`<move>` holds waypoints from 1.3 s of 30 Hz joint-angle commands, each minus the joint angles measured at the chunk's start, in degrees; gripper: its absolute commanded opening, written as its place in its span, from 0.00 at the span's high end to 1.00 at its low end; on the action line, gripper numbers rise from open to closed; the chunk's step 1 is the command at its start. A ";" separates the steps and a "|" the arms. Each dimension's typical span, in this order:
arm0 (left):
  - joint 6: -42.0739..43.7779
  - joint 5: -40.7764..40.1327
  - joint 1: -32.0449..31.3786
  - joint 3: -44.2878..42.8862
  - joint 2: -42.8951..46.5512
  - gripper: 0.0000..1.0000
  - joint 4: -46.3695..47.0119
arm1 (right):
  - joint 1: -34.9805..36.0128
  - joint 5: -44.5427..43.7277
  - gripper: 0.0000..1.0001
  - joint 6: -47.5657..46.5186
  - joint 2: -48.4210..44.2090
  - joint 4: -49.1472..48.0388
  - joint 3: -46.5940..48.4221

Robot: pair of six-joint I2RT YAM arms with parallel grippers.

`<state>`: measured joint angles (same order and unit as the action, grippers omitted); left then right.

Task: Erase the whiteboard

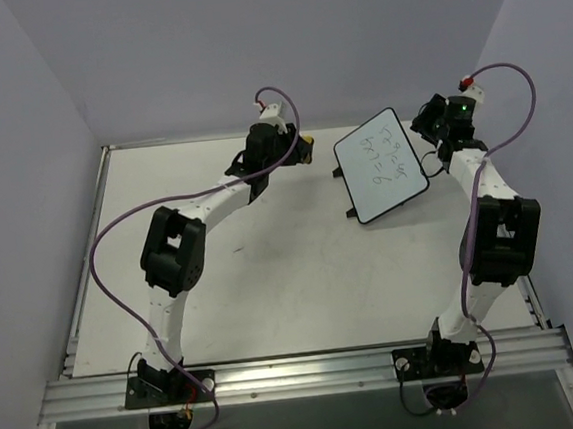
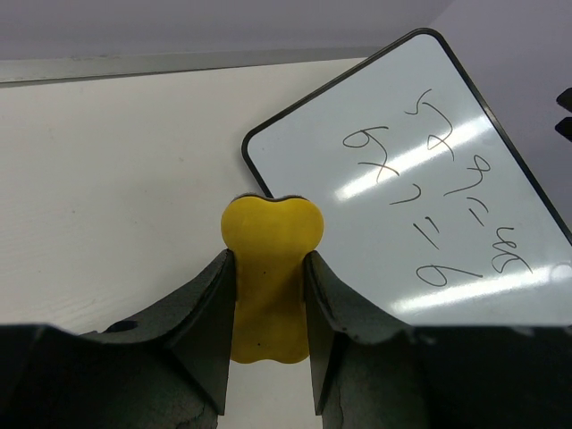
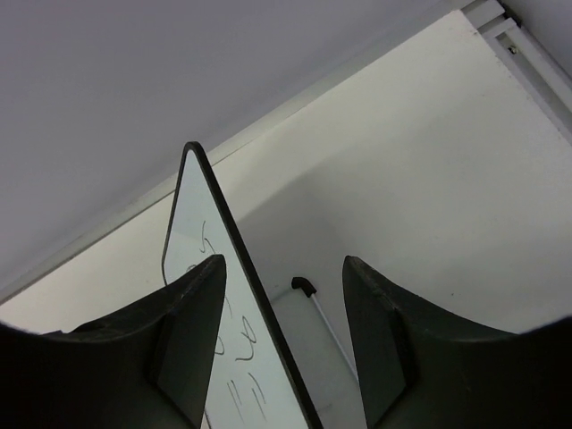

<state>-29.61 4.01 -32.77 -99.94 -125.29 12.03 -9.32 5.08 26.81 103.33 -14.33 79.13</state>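
Left fingers [image 2: 201, 322] shut tight on yellow eraser [image 2: 268, 277], near a corner of whiteboard [image 2: 402, 179]. Whiteboard carries dark scribbles and sits tilted at far right of bench [image 1: 272, 276]. Right fingers [image 3: 183, 340] part-open, just short of its right edge, not clamped.

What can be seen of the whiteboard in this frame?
The whiteboard is a small white rectangle with rounded corners, a thin black frame and a glossy face that shows glare. Dark handwritten scribbles cover it and are not yet erased. It stands tilted at the far right of the table, with small black feet showing along its left edge. The right gripper is just short of the board's right edge, with a gap between, and is not touching it. The yellow eraser sits near a corner, apart from it.
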 commanded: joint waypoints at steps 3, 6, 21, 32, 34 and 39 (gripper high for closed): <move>-0.45 2.23 1.13 0.71 3.57 0.98 3.96 | -3.77 10.02 0.52 0.52 3.02 -4.74 1.11; -0.72 2.76 1.66 1.15 3.65 0.98 4.40 | -4.48 14.51 0.54 0.61 4.33 -7.99 0.06; -1.24 3.64 2.19 1.42 3.21 0.98 4.93 | -5.44 22.95 0.52 4.92 6.53 -19.77 -5.04; -1.60 3.99 2.28 1.59 3.04 0.98 5.19 | -5.36 25.42 0.53 3.60 8.64 -17.49 -2.76; -1.51 3.99 2.28 1.50 3.04 0.98 5.19 | -5.27 26.11 0.53 3.34 8.91 -17.23 -2.50; -1.51 4.08 2.28 1.50 3.04 0.98 5.02 | -4.83 27.52 0.57 2.72 10.05 -17.49 -1.97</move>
<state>-30.92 7.35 -30.96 -98.15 -125.25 13.96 -14.28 30.20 30.96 112.79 -30.74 74.24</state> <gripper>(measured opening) 0.410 0.433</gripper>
